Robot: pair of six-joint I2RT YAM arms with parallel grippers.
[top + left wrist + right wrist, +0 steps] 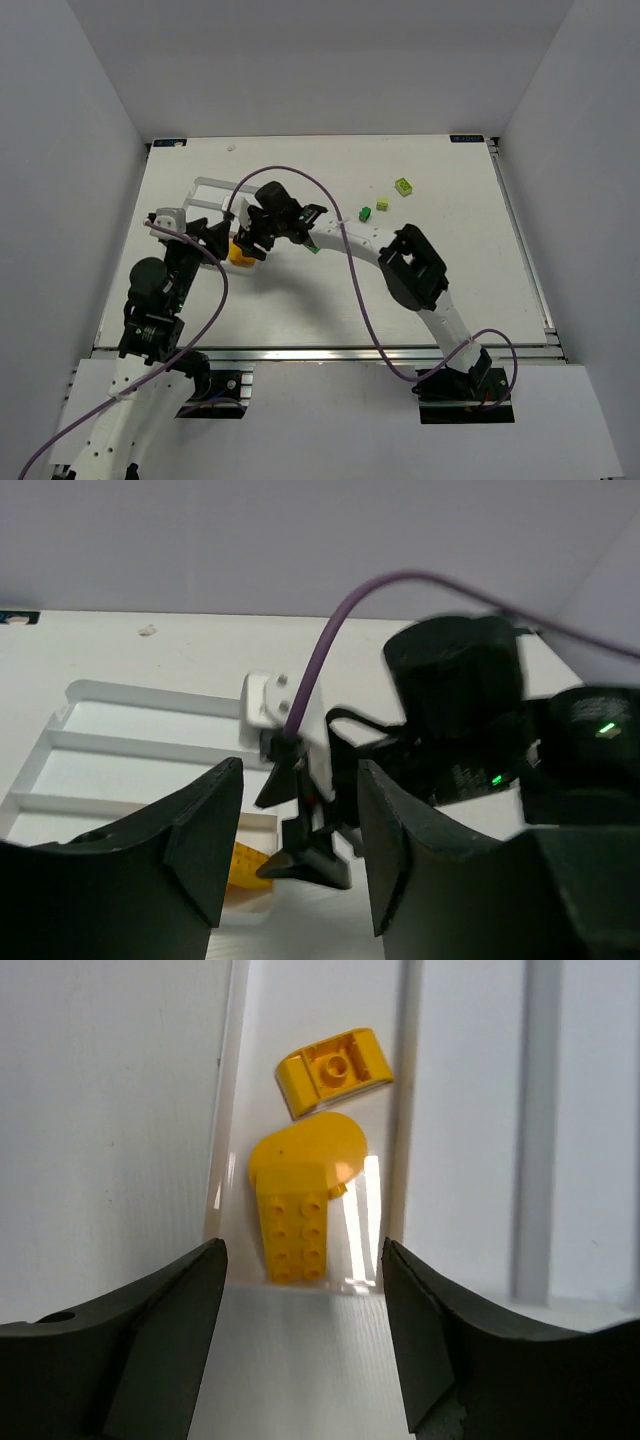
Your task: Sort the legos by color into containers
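Note:
The clear divided tray (205, 188) lies at the left of the table, partly hidden by both arms. Three orange-yellow legos lie in one compartment: a studded brick (294, 1228), a rounded piece (300, 1152) and a short piece (335, 1068); they show as a yellow patch (241, 253) in the top view. My right gripper (303, 1295) is open and empty, just short of that compartment's near wall. My left gripper (300, 815) is open and empty beside the tray (120, 750), facing the right gripper's fingers (305, 855), with a yellow lego (246, 866) behind them.
Loose on the table to the right: a dark green lego (366, 213), two lime legos (382, 203) (403, 186), and a green one (313, 247) half under the right arm. Purple cables loop over both arms. Grey walls enclose the table.

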